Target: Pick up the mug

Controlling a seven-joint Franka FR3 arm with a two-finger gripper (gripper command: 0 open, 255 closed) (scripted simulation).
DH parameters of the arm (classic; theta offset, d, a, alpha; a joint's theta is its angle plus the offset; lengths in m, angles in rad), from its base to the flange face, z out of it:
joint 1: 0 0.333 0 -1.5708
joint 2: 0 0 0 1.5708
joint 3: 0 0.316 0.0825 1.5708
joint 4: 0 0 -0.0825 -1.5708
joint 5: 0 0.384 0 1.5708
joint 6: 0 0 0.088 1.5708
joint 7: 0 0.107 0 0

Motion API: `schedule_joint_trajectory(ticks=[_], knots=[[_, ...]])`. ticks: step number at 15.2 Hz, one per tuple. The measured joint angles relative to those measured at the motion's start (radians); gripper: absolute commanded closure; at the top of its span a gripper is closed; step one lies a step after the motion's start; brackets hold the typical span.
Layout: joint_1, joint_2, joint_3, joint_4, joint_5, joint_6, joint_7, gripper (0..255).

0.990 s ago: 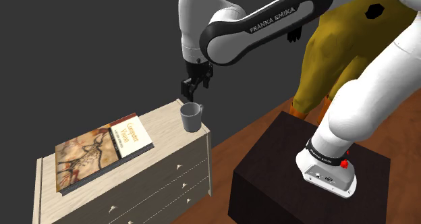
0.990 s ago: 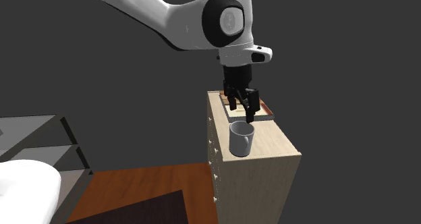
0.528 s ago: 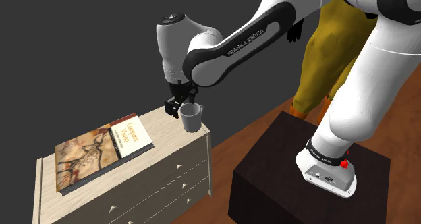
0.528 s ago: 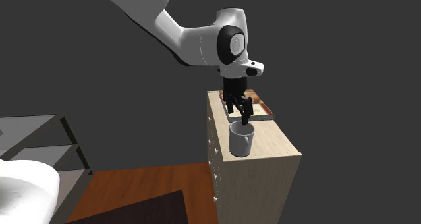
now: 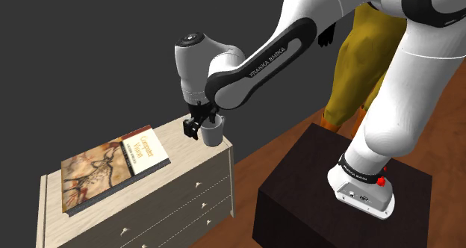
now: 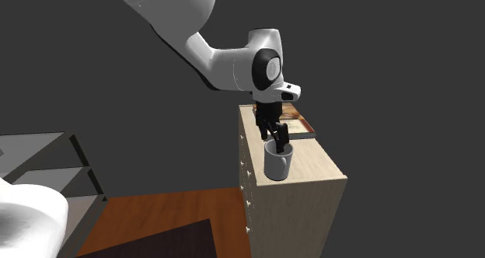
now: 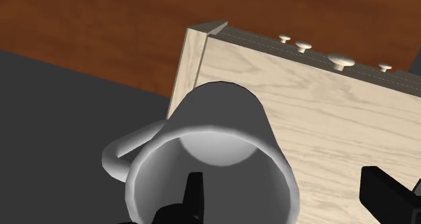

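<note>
Dark grey wall (image 5: pixel 75 45) and wooden floor (image 7: pixel 101 20) surround a pale wood dresser (image 5: pixel 179 146), which carries the work items on its top.

1. Position of the mug. The grey mug (image 7: pixel 222 115) stands upright near the corner of the dresser top, directly under the fingers (image 7: pixel 193 196). Its mouth faces up towards them. Its handle projects on the side away from the outer finger.

2. State of the fingers. They stand wide apart and hold nothing. One finger reaches down inside the mug's mouth. The other hangs outside the mug, over bare dresser top. The mug wall opposite the handle lies between them, and neither finger appears to touch it.

3. Reason for this placement. Straddling one wall suits a rim pinch. The wall is thin enough for the span, whereas the whole body may be too broad. Working opposite the handle keeps the handle clear of both fingers.

4. Surroundings. A picture book (image 5: pixel 112 164) lies flat, well apart from the fingers on the far side of the dresser top, so it should not obstruct closing. The drawer knobs (image 7: pixel 341 57) sit below the front edge.

5. Step in hand. Judged complete: the approach. Remaining: close on the wall, then lift.
</note>
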Motion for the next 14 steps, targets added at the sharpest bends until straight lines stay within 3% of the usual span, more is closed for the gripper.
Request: schedule_joint_trajectory(ticks=[14], knots=[[-0.004,-0.021,0.001,0.015,0.019,-0.031,-0.019,255]])
